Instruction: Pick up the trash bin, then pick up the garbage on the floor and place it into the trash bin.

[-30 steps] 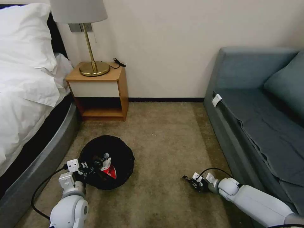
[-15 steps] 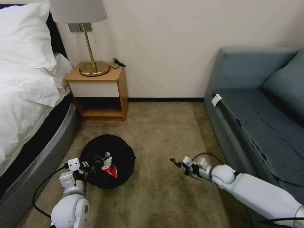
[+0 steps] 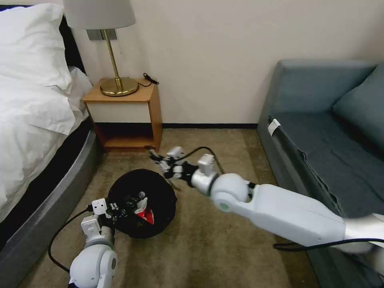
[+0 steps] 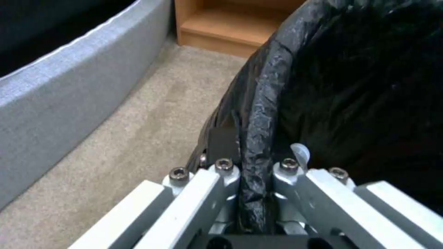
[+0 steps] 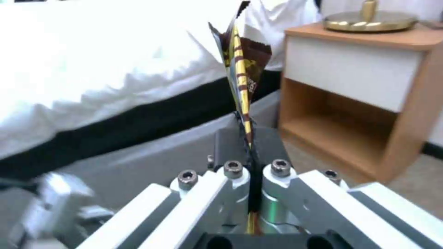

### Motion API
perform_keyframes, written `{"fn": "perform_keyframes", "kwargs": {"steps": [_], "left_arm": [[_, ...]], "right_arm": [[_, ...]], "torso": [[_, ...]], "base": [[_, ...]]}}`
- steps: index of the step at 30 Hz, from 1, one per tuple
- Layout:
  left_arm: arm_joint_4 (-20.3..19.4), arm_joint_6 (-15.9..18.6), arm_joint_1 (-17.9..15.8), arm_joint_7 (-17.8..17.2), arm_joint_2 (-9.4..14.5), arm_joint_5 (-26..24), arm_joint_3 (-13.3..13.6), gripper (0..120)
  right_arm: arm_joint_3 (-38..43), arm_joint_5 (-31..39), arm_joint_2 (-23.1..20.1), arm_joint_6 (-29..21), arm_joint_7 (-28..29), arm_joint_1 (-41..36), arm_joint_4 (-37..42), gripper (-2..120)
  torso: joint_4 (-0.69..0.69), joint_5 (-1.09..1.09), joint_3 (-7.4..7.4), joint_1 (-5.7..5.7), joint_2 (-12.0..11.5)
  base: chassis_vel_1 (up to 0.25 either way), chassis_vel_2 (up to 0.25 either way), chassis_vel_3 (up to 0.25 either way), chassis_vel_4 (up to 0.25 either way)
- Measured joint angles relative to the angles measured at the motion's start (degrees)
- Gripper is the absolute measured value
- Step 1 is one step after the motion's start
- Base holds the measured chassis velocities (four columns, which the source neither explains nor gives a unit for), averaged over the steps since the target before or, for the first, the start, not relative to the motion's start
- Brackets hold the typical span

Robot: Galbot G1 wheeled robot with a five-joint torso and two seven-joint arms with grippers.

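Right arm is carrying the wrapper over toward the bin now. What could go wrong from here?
1. The right tool pinches the snack wrapper around its middle, beyond the trash bin rim; released here, it would likely land on the carpet.
2. The left tool clamps just the bag-covered rim; the liner might slip or the bin tilt, spilling the red-and-white packet.

Right pincer (image 3: 160,161) holds wrapper (image 3: 153,154) beyond trash bin (image 3: 160,196).
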Motion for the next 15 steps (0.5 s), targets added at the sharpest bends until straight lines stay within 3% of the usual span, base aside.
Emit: {"fn": "perform_keyframes", "kwargs": {"steps": [8, 15], "left_arm": [[-1.36, 0.93, -0.25, -0.18, -1.15, -0.26, 1.25, 3], [-2.23, 1.03, 0.13, -0.24, -1.27, -0.50, 1.33, 3]], "right_arm": [[-7.05, -2.29, 11.07, 4.36, 6.28, -0.96, -7.24, 0], [-9.71, -6.38, 11.41, 7.30, 6.01, -1.57, -12.89, 0]], "torso": [[0.01, 0.01, 0.00, 0.00, 0.00], [0.00, 0.02, 0.00, 0.00, 0.00]], "base": [[0.000, 0.000, 0.000, 0.000], [0.000, 0.000, 0.000, 0.000]]}}
